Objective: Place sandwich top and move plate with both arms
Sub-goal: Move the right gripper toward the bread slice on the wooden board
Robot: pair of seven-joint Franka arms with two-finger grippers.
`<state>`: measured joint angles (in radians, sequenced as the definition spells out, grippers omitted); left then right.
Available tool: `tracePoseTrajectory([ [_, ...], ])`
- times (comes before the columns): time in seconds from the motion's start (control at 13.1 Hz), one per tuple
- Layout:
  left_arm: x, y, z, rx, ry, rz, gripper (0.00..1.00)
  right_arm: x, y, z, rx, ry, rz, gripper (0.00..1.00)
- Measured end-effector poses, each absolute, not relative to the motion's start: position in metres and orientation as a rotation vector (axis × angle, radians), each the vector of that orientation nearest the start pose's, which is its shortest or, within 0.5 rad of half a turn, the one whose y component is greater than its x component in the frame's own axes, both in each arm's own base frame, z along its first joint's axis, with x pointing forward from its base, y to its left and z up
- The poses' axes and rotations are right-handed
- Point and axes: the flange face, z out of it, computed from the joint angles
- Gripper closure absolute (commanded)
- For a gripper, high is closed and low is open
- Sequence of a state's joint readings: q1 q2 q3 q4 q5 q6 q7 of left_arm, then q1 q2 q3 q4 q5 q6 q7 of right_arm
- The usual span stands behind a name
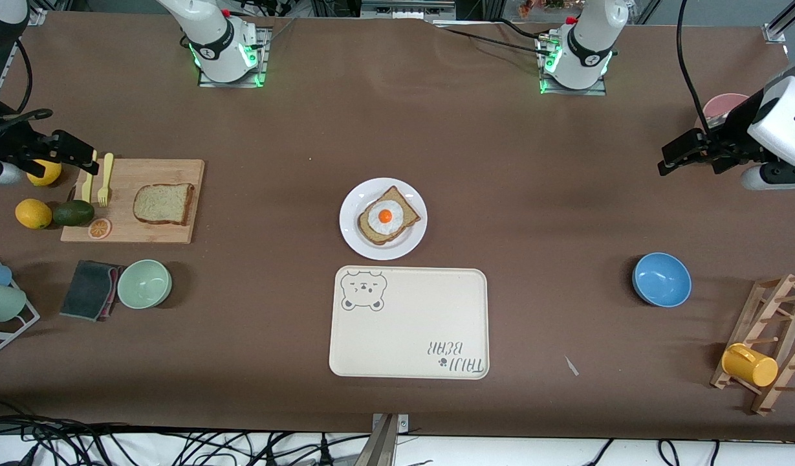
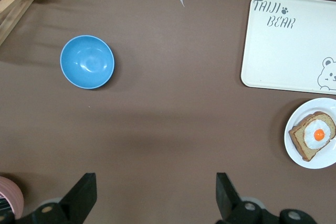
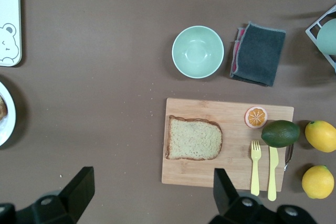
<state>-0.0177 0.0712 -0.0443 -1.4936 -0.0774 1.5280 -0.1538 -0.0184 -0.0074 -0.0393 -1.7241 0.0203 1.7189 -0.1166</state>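
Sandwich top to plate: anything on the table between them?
Nothing. In the front view, only bare brown table separates the sandwich top on its cutting board from the plate. The green bowl sits nearer the camera, off that line.

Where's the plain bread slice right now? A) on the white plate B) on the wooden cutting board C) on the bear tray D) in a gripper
B: the plain bread slice lies flat on the cutting board, beside the fork.
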Motion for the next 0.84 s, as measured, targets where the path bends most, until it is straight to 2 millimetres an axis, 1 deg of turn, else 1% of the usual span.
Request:
tracePoseTrajectory([
  [0.53, 0.5718, -0.0389, 0.6156, -3.213, -0.157, 0.077, 0.0, 0.5598, -0.0299, 0.5682, -3.121, -0.089, -0.006, 0.0],
  [0.68, 0.5719, -0.0389, 0.6156, -3.213, -0.157, 0.077, 0.0, 0.5604, -0.0241, 0.5671, -3.12, -0.105, -0.001, 0.0],
  [0.84, 0.5719, -0.0388, 0.6156, -3.213, -0.158, 0.077, 0.0, 0.5628, -0.0212, 0.5617, -3.12, -0.11, 0.013, 0.0],
])
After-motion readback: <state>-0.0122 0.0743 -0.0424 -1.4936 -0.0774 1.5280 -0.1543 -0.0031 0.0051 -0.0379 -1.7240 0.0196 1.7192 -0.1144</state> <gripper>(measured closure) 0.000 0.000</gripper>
